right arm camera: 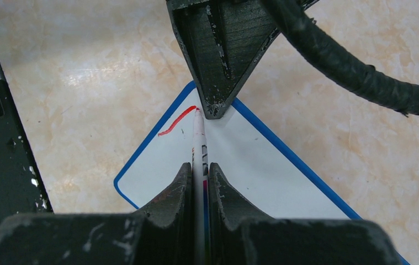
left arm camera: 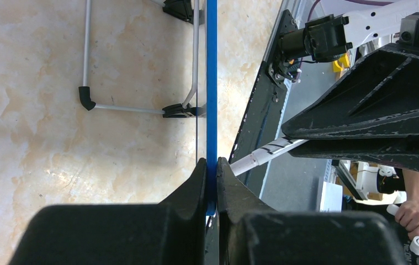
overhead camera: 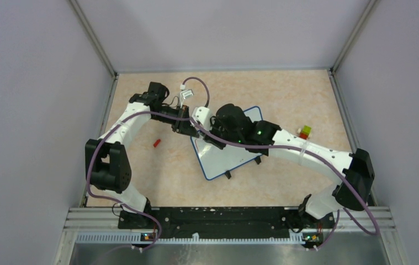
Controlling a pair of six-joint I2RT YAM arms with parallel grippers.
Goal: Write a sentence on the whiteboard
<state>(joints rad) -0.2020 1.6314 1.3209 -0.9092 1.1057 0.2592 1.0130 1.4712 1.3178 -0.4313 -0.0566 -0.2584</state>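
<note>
Inside left claw (left arm camera: pixel 211 163), whiteboard (left arm camera: pixel 211 83) rim.

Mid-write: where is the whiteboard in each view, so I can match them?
Top external: whiteboard at centre, tilted, partly under both arms.
Left wrist: edge-on, blue rim up the middle, pinched by left gripper.
Right wrist: corner at centre, red stroke on it.
Shared landmark: marker, in both wrist views.

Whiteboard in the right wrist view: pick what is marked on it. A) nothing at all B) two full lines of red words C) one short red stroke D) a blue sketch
C: only one short red stroke lies near a corner of the whiteboard, at the tip of the marker pen clamped in the right gripper.
</note>
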